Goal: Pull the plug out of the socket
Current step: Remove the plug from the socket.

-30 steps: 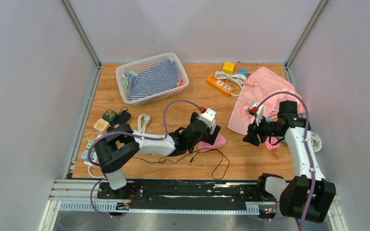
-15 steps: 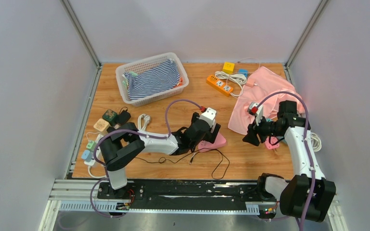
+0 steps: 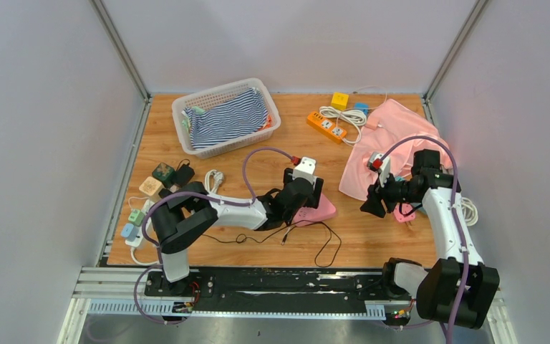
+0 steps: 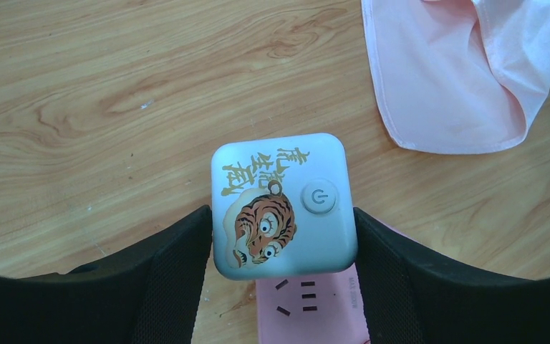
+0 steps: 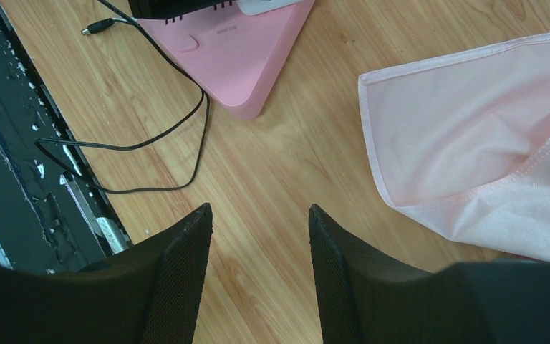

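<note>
My left gripper (image 4: 281, 215) is closing on a white square plug (image 4: 281, 204) with a tiger picture and a power button. The plug sits above the pink socket block (image 4: 311, 308), whose empty slot holes show just below it. In the top view the left gripper (image 3: 302, 192) hovers over the pink socket (image 3: 320, 209) near the table's middle. My right gripper (image 5: 260, 211) is open and empty above bare wood, to the right of the socket (image 5: 243, 50). It is also in the top view (image 3: 369, 204).
A pink cloth (image 3: 387, 143) lies at the right. A thin black cable (image 3: 326, 240) loops in front of the socket. A white basket (image 3: 225, 115) with striped cloth stands at the back left. An orange power strip (image 3: 327, 127) lies at the back, small adaptors (image 3: 154, 183) at the left edge.
My left gripper has shifted slightly left and back with the plug between its open fingers. The right arm has not moved.
</note>
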### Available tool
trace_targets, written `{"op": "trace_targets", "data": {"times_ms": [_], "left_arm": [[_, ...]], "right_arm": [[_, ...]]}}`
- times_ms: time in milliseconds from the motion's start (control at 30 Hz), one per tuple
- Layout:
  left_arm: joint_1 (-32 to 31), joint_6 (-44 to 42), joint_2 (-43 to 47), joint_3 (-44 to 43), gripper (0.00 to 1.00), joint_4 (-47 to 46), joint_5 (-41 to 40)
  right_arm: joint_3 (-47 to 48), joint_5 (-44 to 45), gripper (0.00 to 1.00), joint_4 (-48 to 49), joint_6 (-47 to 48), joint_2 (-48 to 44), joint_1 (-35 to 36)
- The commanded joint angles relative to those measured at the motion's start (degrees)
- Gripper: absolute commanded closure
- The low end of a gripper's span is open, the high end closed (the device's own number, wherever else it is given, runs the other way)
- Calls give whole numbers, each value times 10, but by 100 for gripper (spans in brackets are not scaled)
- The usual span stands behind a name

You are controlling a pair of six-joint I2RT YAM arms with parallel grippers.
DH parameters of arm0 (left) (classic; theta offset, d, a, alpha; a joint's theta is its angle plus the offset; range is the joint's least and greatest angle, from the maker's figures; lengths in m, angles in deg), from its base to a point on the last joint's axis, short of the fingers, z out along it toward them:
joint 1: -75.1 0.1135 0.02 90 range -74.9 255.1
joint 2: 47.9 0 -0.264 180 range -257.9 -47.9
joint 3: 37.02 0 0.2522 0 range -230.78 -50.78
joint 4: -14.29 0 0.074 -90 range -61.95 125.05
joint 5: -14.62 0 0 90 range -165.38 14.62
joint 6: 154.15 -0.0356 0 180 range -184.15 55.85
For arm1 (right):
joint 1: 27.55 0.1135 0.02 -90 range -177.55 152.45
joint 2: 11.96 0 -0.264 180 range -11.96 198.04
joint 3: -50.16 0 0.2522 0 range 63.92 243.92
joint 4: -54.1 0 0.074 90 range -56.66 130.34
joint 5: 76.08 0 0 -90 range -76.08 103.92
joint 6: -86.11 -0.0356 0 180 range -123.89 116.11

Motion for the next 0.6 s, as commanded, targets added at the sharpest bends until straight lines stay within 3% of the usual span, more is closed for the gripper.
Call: {"op": "trace_targets", "data": {"times_ms": [0,333,567], "left_arm": [[1,21,-14,-12,29,5,-38],[1,12,-25,-19,36,5,-34],[1,11,-12,-13,66,3,-37]], "right_arm": [[-8,10,46,-4,-1,3,12],[-9,13,46,-2,-4,11,16],[-8,15,46,-2,-6,20,22]]}}
